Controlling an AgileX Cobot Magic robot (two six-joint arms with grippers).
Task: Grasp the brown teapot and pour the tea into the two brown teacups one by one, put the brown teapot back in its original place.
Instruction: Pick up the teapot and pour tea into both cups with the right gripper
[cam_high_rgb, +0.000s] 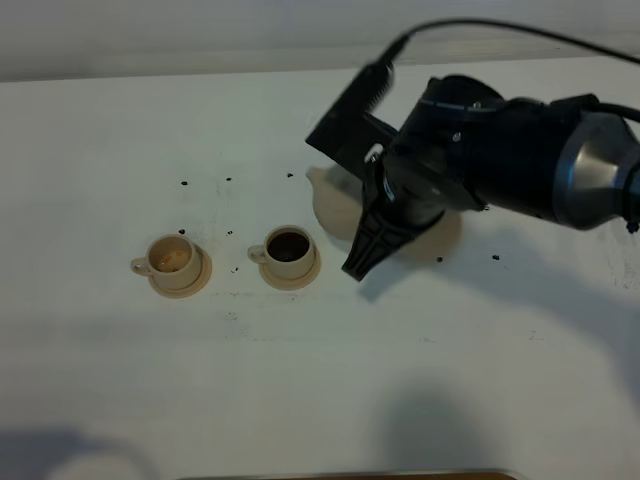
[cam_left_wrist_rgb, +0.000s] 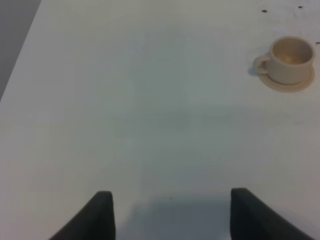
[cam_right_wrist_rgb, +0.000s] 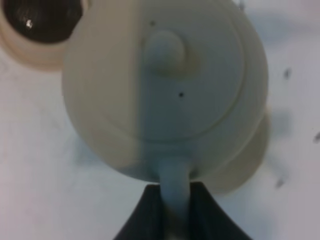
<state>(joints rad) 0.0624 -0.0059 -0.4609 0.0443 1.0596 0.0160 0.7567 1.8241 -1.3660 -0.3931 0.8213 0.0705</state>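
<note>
The brown teapot (cam_right_wrist_rgb: 165, 85) is seen from above with its knobbed lid, and my right gripper (cam_right_wrist_rgb: 175, 210) is shut on its loop handle. In the exterior high view the right gripper (cam_high_rgb: 368, 245) and arm cover most of the teapot (cam_high_rgb: 330, 200). The wide saucer (cam_high_rgb: 440, 235) lies under it, offset to the right; whether the pot rests on it I cannot tell. One teacup (cam_high_rgb: 290, 248) holds dark tea and sits just left of the pot. The other teacup (cam_high_rgb: 172, 260) stands further left and looks pale inside. My left gripper (cam_left_wrist_rgb: 172, 220) is open over bare table.
Small dark specks (cam_high_rgb: 185, 184) are scattered on the white table (cam_high_rgb: 320, 380) around the cups and saucer. The right arm's black body (cam_high_rgb: 500, 140) stretches in from the right edge. The left teacup (cam_left_wrist_rgb: 290, 60) also shows in the left wrist view.
</note>
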